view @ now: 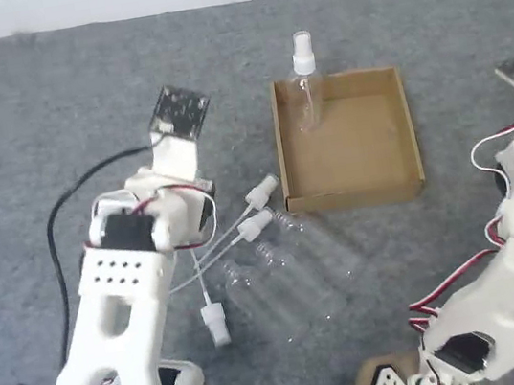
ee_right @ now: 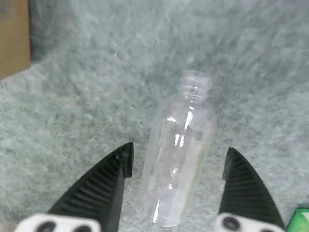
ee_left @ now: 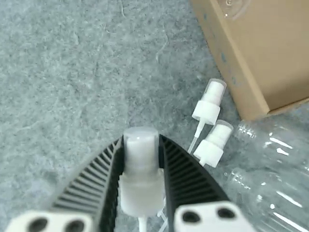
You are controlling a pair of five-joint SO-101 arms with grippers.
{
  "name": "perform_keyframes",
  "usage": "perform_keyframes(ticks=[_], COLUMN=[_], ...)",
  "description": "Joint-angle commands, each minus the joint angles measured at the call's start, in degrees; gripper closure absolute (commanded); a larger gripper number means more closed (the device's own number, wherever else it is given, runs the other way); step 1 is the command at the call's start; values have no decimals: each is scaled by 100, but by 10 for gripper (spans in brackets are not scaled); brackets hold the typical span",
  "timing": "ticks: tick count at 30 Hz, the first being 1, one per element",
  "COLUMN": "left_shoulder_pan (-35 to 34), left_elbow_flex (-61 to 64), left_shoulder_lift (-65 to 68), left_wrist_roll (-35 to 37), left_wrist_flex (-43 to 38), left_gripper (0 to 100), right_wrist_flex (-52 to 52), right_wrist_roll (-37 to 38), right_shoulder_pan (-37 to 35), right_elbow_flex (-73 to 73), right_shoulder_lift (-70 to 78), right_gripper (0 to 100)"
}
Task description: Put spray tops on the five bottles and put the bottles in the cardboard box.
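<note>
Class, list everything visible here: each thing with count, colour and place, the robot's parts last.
Cardboard box: one, brown, far middle of the carpet.
Clear plastic bottle with spray top: one, white-topped, standing in the box.
Uncapped clear plastic bottles: at least two, lying before the box.
Loose spray tops: three, white, beside those bottles.
Carpet: one, grey, covering the table.
Left pincer: black, shut on a fourth spray top.
Right pincer: black, open either side of an uncapped bottle.
</note>
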Motion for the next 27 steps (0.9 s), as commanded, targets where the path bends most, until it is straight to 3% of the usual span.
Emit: perform_keyframes(ticks=[1,20,27], left_shoulder_pan=[-26,-26,-26], left_elbow_flex=[268,365,365], left_shoulder_lift=[-413,-440,-440], left_wrist_roll=[70,79,79], left_wrist_flex=[-413,-431,-431], left_gripper=[988,988,988], right_wrist_flex=[101,-426,-426], right_wrist_roll=[-18,-26,-9], right_shoulder_pan=[-127,119,119], right_elbow_flex=[-378,-976,-976], right_shoulder_lift=[66,1499,1525], right_gripper=[760,761,938])
